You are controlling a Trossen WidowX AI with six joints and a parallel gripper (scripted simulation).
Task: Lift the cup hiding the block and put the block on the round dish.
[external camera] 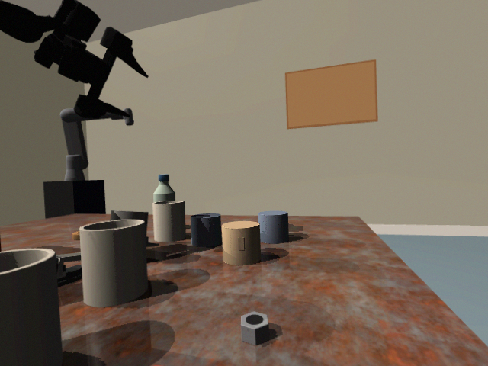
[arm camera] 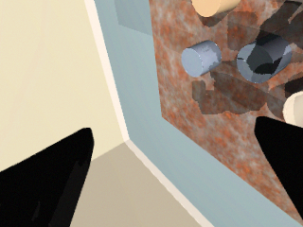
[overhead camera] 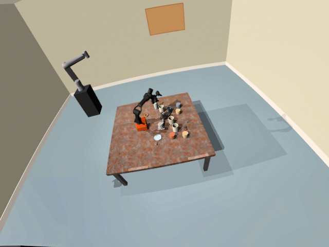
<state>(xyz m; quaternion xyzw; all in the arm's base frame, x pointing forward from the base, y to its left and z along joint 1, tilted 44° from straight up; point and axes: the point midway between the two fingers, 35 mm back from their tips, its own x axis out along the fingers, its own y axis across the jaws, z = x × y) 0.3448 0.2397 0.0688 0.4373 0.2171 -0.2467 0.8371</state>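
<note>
My gripper [overhead camera: 159, 98] [external camera: 137, 95] [arm camera: 173, 130] is open and empty, high above the table's far side, near the bottle. The balance seems to stand at mid-table in the top view, with a dark shape [overhead camera: 162, 116] at its far end and a pale grey shape [overhead camera: 161, 125] at its near end; they are too small to tell clearly as cups. The round dish [overhead camera: 158, 137] is pale blue, lies nearer the front edge and has no cup above it. No block is visible.
Beige cups [overhead camera: 170, 120] [external camera: 113, 268] [overhead camera: 175, 127] stand right of the balance. A bottle [overhead camera: 156, 105] [external camera: 163, 194], dark blue cup [external camera: 205, 231] [arm camera: 279, 53], blue cup [external camera: 274, 228] [arm camera: 193, 62] and tan cup [external camera: 241, 248] stand farther back. An orange cup [overhead camera: 171, 136] is right of the dish.
</note>
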